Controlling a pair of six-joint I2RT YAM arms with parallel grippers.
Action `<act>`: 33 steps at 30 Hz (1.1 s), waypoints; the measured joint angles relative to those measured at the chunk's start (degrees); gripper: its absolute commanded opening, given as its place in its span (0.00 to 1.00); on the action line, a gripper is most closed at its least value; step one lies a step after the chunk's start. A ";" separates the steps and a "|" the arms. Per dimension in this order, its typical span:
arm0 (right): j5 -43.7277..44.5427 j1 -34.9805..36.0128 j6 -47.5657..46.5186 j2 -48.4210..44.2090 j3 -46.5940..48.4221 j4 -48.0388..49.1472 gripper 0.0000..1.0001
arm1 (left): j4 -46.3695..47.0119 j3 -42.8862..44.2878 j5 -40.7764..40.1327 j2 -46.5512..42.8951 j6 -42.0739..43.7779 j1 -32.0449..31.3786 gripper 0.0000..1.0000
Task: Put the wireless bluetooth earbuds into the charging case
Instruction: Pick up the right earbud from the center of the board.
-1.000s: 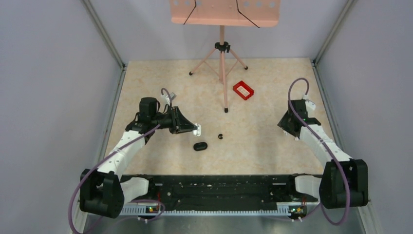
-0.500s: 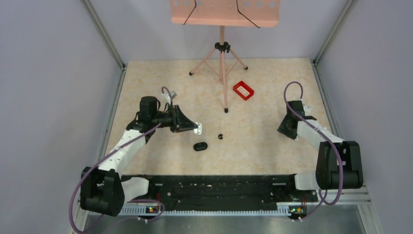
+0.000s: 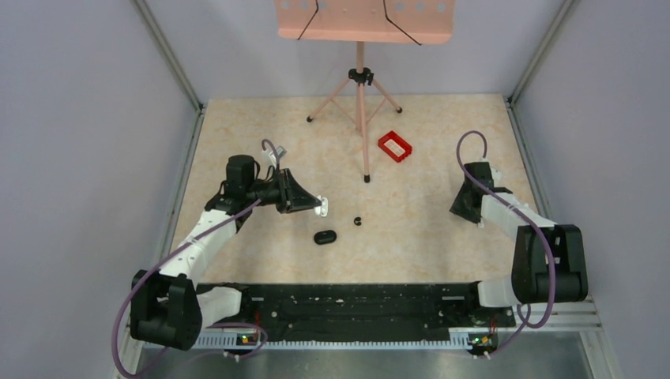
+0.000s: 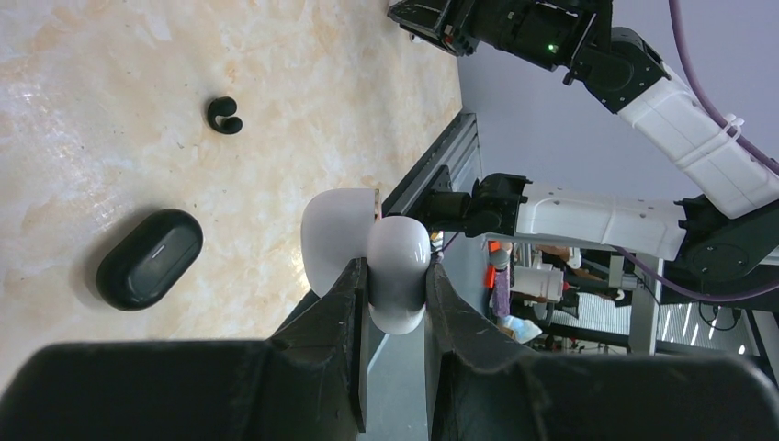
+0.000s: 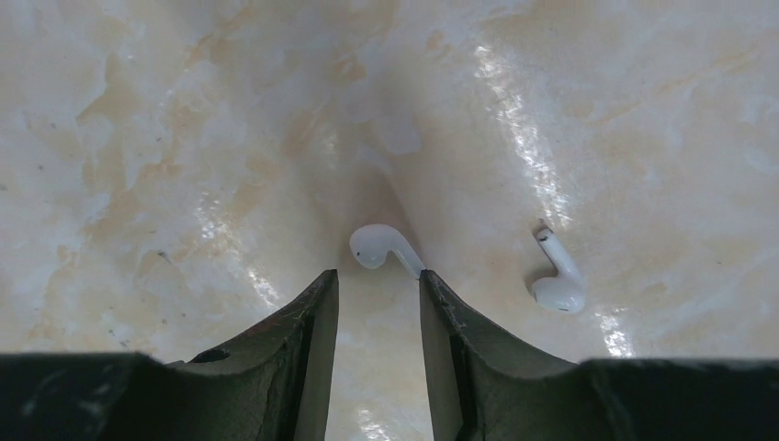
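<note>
My left gripper (image 4: pixel 395 271) is clamping an open white case (image 4: pixel 335 234), black case (image 4: pixel 150 258) and black earbud (image 4: pixel 223 115) lying beyond its tips. My right gripper (image 5: pixel 378 277) is hovering narrowly open, one white earbud (image 5: pixel 384 246) just ahead, another earbud (image 5: pixel 558 276) rightward.

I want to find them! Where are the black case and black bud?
Glossy black oval case (image 4: pixel 149 258), left wrist view, lid centre.
Tiny black curled earbud (image 4: pixel 219 108), left wrist view, curved body.
</note>
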 measured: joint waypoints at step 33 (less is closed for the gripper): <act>-5.68 -0.07 -6.29 5.22 7.45 -0.26 0.43 | 1.81 1.77 -1.09 2.49 -2.21 -2.27 0.00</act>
